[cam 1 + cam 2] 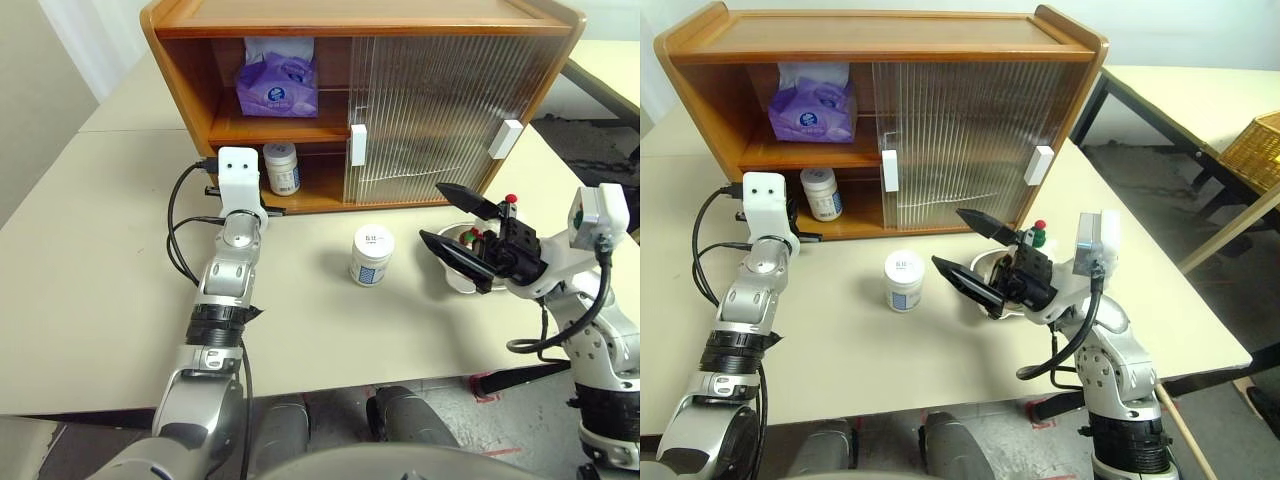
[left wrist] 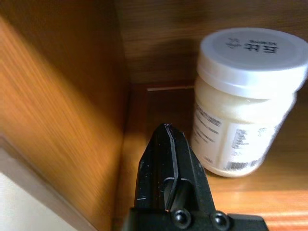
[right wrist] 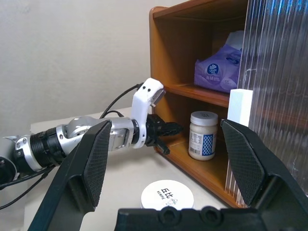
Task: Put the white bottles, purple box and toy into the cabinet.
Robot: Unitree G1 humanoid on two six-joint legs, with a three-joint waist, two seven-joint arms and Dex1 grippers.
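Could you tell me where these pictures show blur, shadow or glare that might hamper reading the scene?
Left wrist view: the white bottle is soft with blur, and the cabinet wall has a bright band beside deep shadow. Right wrist view: the right gripper fingers loom dark and unfocused. Left eye view: even light, though the ribbed door blurs whatever stands behind it.

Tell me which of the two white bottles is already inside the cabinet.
The white bottle on the cabinet's lower shelf, beside the shut left gripper. The other white bottle stands out on the table.
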